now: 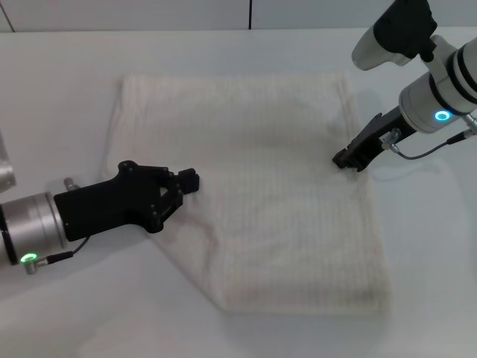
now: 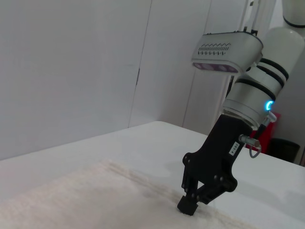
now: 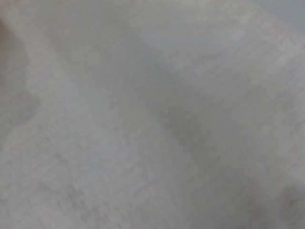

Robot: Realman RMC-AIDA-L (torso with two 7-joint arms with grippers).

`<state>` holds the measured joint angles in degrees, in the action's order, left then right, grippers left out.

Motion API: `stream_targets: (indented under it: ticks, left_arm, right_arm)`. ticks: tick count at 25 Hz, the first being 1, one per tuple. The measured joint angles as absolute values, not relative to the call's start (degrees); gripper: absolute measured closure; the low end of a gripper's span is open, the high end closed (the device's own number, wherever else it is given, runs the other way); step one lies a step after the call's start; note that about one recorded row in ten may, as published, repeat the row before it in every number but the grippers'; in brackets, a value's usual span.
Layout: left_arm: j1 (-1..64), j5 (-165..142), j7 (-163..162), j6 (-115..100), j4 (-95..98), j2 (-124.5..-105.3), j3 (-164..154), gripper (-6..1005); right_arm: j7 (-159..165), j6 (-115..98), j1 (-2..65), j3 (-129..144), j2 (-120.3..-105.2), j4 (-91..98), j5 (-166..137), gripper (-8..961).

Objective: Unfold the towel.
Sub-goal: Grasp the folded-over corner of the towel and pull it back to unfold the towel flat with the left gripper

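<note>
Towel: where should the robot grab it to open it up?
Probably the towel's slanted folded edge at the near left, beside the left gripper. That flap looks doubled over, so coming in low from the left and pulling outward should spread it. The right gripper sits at the right edge.

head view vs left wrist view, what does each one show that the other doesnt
Only the head view shows the left gripper at the towel's left edge and the whole towel spread on the table, its near-left corner cut off diagonally. Only the left wrist view shows more than a strip of the wall panels behind the table. Both show the right gripper tip-down on the towel's right edge.
</note>
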<state>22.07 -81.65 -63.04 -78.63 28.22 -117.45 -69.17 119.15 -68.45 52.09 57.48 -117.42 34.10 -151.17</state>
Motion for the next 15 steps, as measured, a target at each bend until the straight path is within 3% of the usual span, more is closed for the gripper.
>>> stream_targets:
  ticks: [15]
  left_arm:
    - [19.9,-81.7,-63.4,-85.3,28.6,-114.0,-68.6,956]
  right_arm:
    - [119.5,-68.5,52.1,57.5,-117.42,34.1,-151.8,954]
